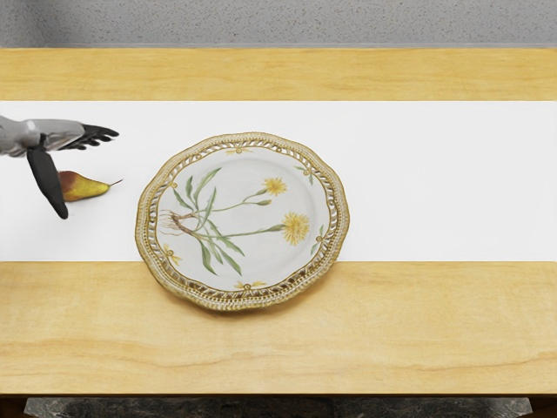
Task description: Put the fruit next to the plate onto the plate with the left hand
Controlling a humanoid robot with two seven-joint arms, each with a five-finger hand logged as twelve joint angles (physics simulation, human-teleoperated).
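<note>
A yellow-red pear [83,185] lies on its side on the white runner, left of the plate, its stem pointing right. The round plate [324,187] has a gold lattice rim and painted yellow flowers, and nothing lies on it. My left hand [63,165] comes in from the left edge and hovers over the pear. Its fingers [91,136] are spread toward the right and the thumb [47,185] hangs down across the pear's left end. It holds nothing.
A white runner [435,183] crosses the wooden table [348,331] from left to right. A grey wall strip shows behind the table's far edge.
</note>
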